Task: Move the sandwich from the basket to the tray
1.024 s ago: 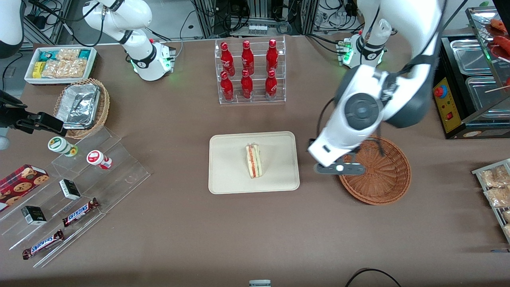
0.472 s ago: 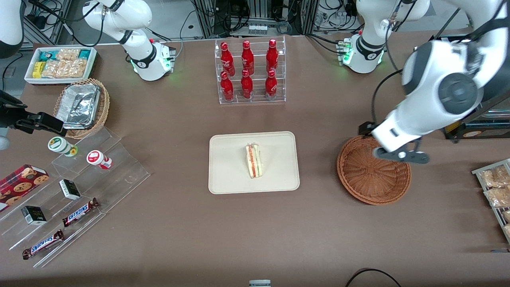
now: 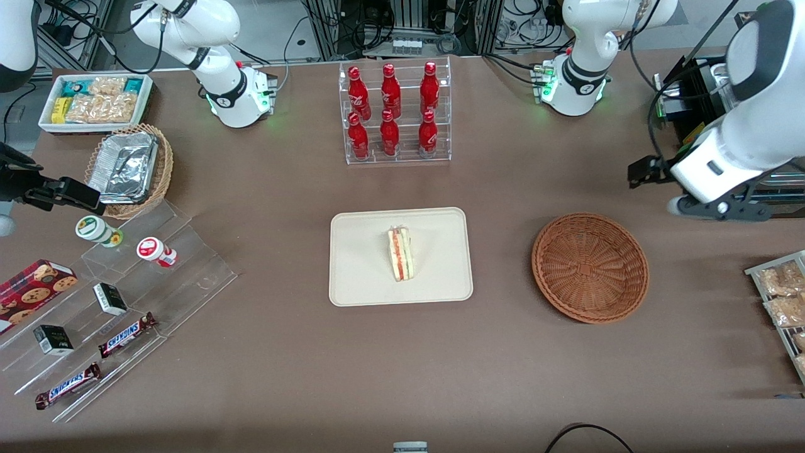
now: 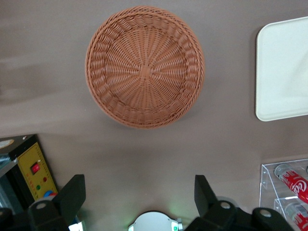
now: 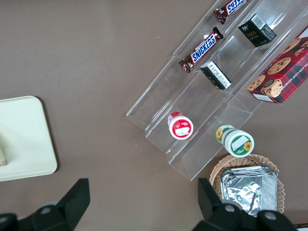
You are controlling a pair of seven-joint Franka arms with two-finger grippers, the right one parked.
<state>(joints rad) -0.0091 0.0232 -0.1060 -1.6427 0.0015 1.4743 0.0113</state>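
The sandwich (image 3: 401, 253) lies on the cream tray (image 3: 361, 251) near its middle, filling edge up. The reddish-brown basket (image 3: 590, 267) sits empty beside the tray, toward the working arm's end of the table. My left gripper (image 3: 648, 173) is open and empty, high above the table, past the basket toward the working arm's end and farther from the front camera. In the left wrist view the gripper (image 4: 139, 192) holds its fingers wide apart, with the empty basket (image 4: 144, 67) and a corner of the tray (image 4: 284, 67) below.
A clear rack of red bottles (image 3: 395, 113) stands farther from the front camera than the tray. A warming cabinet (image 3: 742, 138) and a rack of snack packs (image 3: 780, 296) lie at the working arm's end. Acrylic steps with snacks (image 3: 126, 296) and a tan basket with foil trays (image 3: 129, 167) lie toward the parked arm's end.
My left arm has swung away from the tray, passed over the basket and risen toward the working arm's end of the table. The sandwich, tray and basket have not moved.
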